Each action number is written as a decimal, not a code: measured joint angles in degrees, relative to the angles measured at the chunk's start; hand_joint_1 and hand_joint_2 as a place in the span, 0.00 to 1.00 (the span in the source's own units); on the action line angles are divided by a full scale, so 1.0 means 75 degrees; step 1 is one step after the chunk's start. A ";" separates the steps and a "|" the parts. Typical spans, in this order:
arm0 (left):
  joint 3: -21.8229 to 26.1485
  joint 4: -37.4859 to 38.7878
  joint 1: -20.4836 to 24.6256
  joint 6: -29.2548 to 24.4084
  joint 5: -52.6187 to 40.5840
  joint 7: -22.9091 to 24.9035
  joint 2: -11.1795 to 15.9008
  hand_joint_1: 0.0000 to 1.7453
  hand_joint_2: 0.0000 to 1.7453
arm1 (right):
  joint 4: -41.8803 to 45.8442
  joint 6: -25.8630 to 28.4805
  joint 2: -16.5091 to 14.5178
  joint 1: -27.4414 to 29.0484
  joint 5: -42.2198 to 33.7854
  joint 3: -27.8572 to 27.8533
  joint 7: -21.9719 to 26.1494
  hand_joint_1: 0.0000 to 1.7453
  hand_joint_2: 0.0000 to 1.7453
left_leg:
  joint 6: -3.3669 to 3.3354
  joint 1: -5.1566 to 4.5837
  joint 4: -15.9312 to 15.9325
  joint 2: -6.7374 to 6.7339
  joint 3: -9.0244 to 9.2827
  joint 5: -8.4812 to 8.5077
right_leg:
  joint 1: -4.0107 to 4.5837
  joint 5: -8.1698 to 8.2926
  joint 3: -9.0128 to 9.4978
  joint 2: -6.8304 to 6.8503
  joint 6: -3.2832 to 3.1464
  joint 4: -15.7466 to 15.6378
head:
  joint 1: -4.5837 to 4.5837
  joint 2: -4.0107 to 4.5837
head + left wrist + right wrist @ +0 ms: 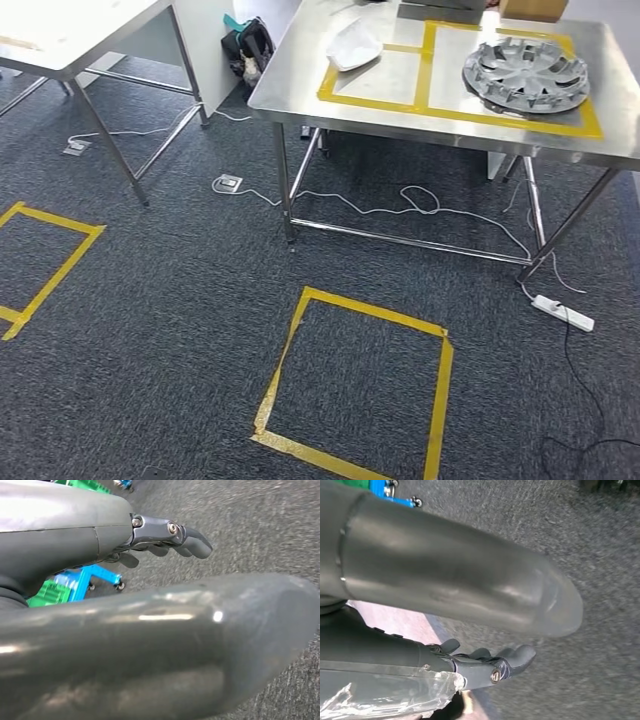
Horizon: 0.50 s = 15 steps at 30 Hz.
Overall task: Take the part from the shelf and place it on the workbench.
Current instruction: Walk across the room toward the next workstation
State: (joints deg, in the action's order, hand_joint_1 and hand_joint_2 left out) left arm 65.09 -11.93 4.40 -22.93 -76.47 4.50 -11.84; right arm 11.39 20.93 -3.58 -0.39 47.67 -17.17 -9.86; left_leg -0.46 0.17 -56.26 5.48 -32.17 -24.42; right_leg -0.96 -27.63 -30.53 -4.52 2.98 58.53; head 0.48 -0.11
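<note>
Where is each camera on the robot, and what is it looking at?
Head view: high on the robot, looking forward and down at carpet, a tape square and the workbench.
Left wrist view: behind the left hand, looking at carpet past thumb and fingers.
Right wrist view: behind the right hand, looking at carpet, with a blue cart.
All three share the grey carpet.
</note>
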 joint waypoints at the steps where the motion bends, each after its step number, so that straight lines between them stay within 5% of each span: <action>1: 0.0000 0.0000 0.0005 0.0002 -0.0014 0.0000 -0.0001 0.00 0.00 | -0.0017 -0.0012 -0.0034 -0.0010 -0.0001 0.0012 -0.0025 0.00 0.00 | 0.0052 0.0008 -0.0008 0.0083 -0.0048 0.0031 | -0.0007 -0.0007 0.0066 -0.0101 -0.0007 -0.0141 | -0.0004 0.0000; 4: 0.0000 0.0000 -0.0023 0.0012 -0.0031 0.0000 0.0003 0.00 0.00 | -0.0031 -0.0020 -0.0131 -0.0028 0.0005 0.0050 -0.0079 0.00 0.00 | 0.0201 0.0046 -0.0049 0.0188 -0.0180 0.0061 | 0.0007 0.0033 0.0071 0.0118 -0.0114 -0.0162 | -0.0015 0.0000; 6: 0.0000 0.0001 -0.0020 0.0026 -0.0031 0.0002 0.0004 0.00 0.00 | -0.0037 -0.0004 -0.0178 -0.0025 0.0008 0.0060 -0.0103 0.00 0.00 | 0.0269 0.0024 -0.0557 -0.0168 -0.0431 -0.0275 | -0.0001 0.0071 0.0070 0.0346 -0.0210 -0.0199 | -0.0068 0.0000; 8: 0.0000 0.0002 0.0007 0.0044 -0.0031 0.0012 -0.0009 0.00 0.00 | -0.0044 0.0046 -0.0204 -0.0017 0.0004 0.0060 -0.0157 0.00 0.00 | 0.0323 0.0017 -0.1602 -0.0544 -0.0907 -0.0807 | 0.0034 0.0074 0.0054 0.0596 -0.0257 -0.0201 | -0.0112 0.0000; 10: 0.0000 0.0002 0.0009 0.0054 -0.0028 0.0026 -0.0020 0.00 0.00 | -0.0048 0.0169 -0.0248 -0.0009 -0.0013 0.0060 -0.0233 0.00 0.00 | 0.0343 0.0027 -0.2241 -0.0631 -0.1165 -0.0989 | 0.0057 0.0071 0.0042 0.0840 -0.0268 -0.0200 | -0.0109 0.0000; 12: 0.0001 0.0002 -0.0009 0.0072 -0.0023 0.0039 -0.0021 0.00 0.00 | -0.0047 0.0326 -0.0318 -0.0025 -0.0048 0.0060 -0.0296 0.00 0.00 | 0.0327 0.0026 -0.1744 -0.0700 -0.0839 -0.0630 | 0.0063 0.0069 0.0051 0.1041 -0.0267 -0.0198 | -0.0110 0.0000; 15: 0.0001 0.0000 0.0016 0.0114 -0.0018 0.0054 -0.0026 0.00 0.00 | -0.0047 0.0449 -0.0435 -0.0059 -0.0120 0.0058 -0.0322 0.00 0.00 | 0.0244 -0.0039 -0.0262 -0.1253 -0.0018 -0.0124 | 0.0130 0.0038 0.0083 0.1284 -0.0210 -0.0175 | -0.0119 0.0000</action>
State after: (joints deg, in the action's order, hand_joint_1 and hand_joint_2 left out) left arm 65.10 -11.93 4.51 -22.08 -76.60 4.91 -12.04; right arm 11.04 24.30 -6.84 -0.83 46.77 -16.74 -12.27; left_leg 1.37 -0.12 -58.23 -3.92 -32.31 -25.35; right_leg 0.02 -27.34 -29.91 5.11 1.40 57.22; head -0.42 -0.11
